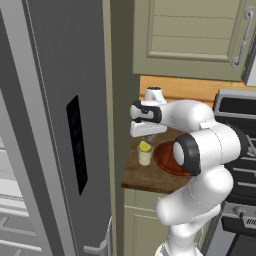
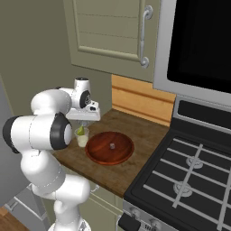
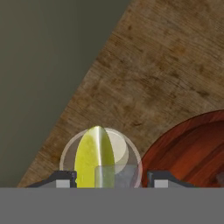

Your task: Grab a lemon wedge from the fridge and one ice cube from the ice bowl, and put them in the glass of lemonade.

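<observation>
The jaws stand wide above the glass (image 3: 100, 159), and the wedge (image 3: 92, 157) sits inside. The robot should lift straight up, then get ice from the bowl (image 2: 110, 148).

We see flat, even, rendered light, soft shadows under the arm (image 1: 200, 145), no glare, slightly coarse and blocky detail.
</observation>
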